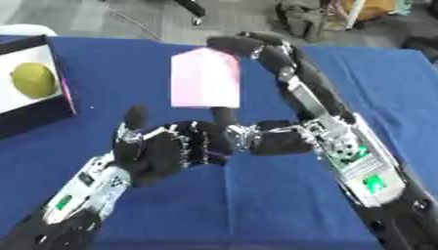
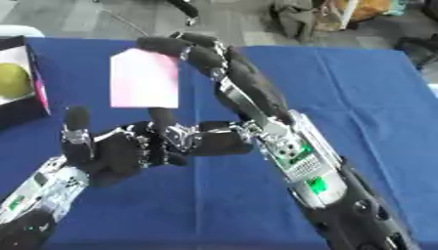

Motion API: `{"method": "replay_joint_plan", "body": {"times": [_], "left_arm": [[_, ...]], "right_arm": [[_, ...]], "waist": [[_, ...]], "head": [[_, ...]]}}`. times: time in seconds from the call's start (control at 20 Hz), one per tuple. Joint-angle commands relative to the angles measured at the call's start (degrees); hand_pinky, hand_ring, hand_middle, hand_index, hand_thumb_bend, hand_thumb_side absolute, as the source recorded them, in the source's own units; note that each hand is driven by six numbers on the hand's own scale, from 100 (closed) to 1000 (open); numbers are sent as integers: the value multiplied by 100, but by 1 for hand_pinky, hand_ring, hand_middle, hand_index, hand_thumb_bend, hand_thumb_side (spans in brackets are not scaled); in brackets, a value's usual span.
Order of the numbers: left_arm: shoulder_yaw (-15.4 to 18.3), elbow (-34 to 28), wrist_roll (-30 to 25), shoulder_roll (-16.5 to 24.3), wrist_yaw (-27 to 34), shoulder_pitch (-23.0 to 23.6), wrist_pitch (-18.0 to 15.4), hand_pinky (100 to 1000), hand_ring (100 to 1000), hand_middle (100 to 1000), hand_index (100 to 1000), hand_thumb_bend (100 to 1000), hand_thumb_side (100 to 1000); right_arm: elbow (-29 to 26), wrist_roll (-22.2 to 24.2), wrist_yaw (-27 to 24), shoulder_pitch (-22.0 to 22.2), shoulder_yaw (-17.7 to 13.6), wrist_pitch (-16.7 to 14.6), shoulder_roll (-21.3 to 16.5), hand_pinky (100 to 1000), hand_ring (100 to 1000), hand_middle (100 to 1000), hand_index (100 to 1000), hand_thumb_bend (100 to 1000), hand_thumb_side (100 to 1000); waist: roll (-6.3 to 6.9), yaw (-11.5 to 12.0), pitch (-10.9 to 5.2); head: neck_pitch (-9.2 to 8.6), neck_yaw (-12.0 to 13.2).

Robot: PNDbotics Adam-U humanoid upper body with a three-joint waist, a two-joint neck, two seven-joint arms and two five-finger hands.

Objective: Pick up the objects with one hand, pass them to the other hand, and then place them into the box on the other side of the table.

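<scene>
The right robot hand enters from the lower right and reaches up toward the middle of the scene. Its fingertips are curled over the top edge of a pink carton and pinch it. The pink carton is a flat-faced, rectangular pack with a sloped top. It hangs upright above the counter, clear of the blue cloth that covers it.

The left robot hand enters from the lower left. It sits below and slightly left of the pink carton, palm turned toward the right arm. Its thumb points upward and its fingers are half curled. Those fingers hold nothing. It lies close to the thumb of the right hand; whether the 2 actually touch cannot be determined. The lower edge of the pink carton is just above the left robot hand and apart from it.

A box stands at the left edge of the counter. It has dark outer walls, a white inside and a pink strip on the wall nearest the centre. A yellow-green round fruit lies inside it on the white floor. The pink carton is well apart from the box.
</scene>
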Motion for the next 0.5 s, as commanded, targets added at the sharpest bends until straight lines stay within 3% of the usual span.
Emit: {"method": "replay_joint_plan", "body": {"times": [0.05, 0.45, 0.5], "left_arm": [[82, -72, 37, 21, 113, -79, -34, 906, 859, 730, 805, 809, 709], [-56, -212, 144, -82, 115, -256, 121, 908, 864, 735, 798, 756, 702], [-75, -219, 152, -104, 130, -273, 142, 908, 864, 733, 798, 754, 701]], "right_arm": [[-122, 59, -90, -66, 20, 14, -37, 751, 757, 575, 877, 100, 149], [-122, 355, -464, -72, 158, 155, -77, 746, 763, 572, 863, 100, 196], [-122, 395, -524, -62, 175, 183, -76, 745, 765, 570, 857, 100, 164]], "waist": [[6, 17, -59], [-12, 35, -69], [-14, 34, -72]], "head": [[-14, -29], [-14, -55], [-14, -67]]}}
